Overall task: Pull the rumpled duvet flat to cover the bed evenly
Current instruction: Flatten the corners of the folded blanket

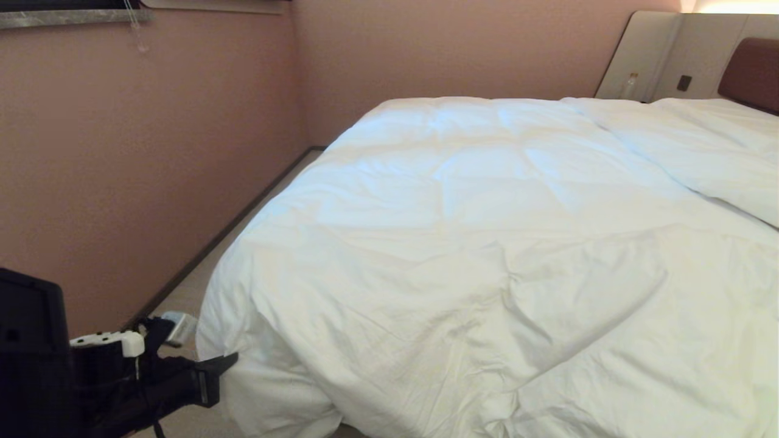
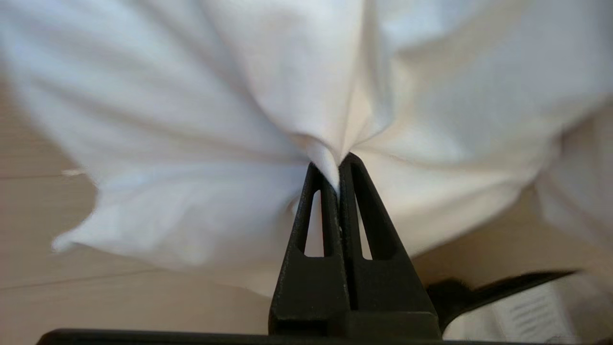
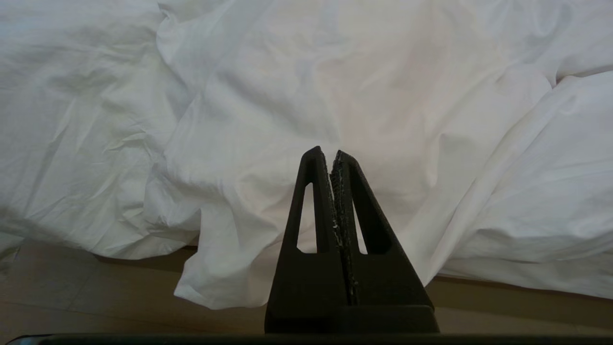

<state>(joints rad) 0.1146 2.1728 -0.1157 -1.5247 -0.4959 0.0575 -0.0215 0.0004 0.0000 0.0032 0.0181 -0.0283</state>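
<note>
The duvet (image 1: 487,243) is white, with a faint pattern of quilted squares. The pillow (image 1: 712,152) is white too. The headboard (image 1: 754,73) is brown, with beige panels (image 1: 651,55) beside it. The wall (image 1: 152,152) is dusty pink. The floor (image 2: 96,297) is light beige. The left gripper (image 2: 337,165) and right gripper (image 3: 330,155) are black.

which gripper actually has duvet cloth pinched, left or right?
The left gripper: a fold of the duvet is clamped between its tips. The right gripper is shut on nothing.
</note>
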